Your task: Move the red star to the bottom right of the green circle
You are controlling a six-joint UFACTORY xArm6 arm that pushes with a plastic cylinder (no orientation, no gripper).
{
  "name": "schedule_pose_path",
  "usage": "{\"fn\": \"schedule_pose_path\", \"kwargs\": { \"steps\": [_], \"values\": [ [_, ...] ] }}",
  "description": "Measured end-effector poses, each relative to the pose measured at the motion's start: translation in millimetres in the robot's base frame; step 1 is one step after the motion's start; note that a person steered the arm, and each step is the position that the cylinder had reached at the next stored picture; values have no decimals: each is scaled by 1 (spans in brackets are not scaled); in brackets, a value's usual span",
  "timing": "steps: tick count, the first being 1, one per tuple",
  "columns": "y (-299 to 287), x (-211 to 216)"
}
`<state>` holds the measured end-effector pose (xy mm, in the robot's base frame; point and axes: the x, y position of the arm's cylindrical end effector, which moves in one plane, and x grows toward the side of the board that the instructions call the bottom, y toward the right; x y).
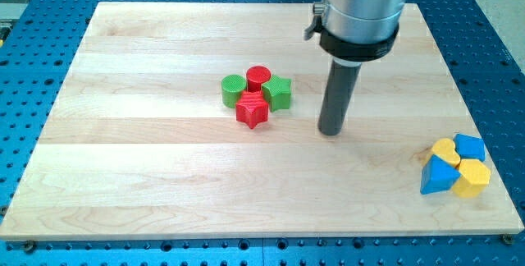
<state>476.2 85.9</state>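
The red star (253, 112) lies near the board's middle, touching the lower right side of the green circle (233, 90). A red circle (258, 77) sits just above the star, between the green circle and a green star-like block (278, 92) on the right. These blocks form one tight cluster. My tip (330, 130) is moving low over the board to the right of the cluster, about a block's width from the green star-like block and a little lower than the red star. It touches no block.
A second cluster sits at the board's lower right: two yellow blocks (445, 150) (472, 177), a blue block (470, 145) and a blue triangle (437, 179). The wooden board (123, 176) lies on a blue perforated table.
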Motion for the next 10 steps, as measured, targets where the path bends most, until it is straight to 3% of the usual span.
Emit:
{"fn": "schedule_pose_path", "kwargs": {
  "steps": [2, 4, 8, 10],
  "values": [
    [-79, -36],
    [-110, -38],
    [-125, 90],
    [-151, 26]
  ]
}}
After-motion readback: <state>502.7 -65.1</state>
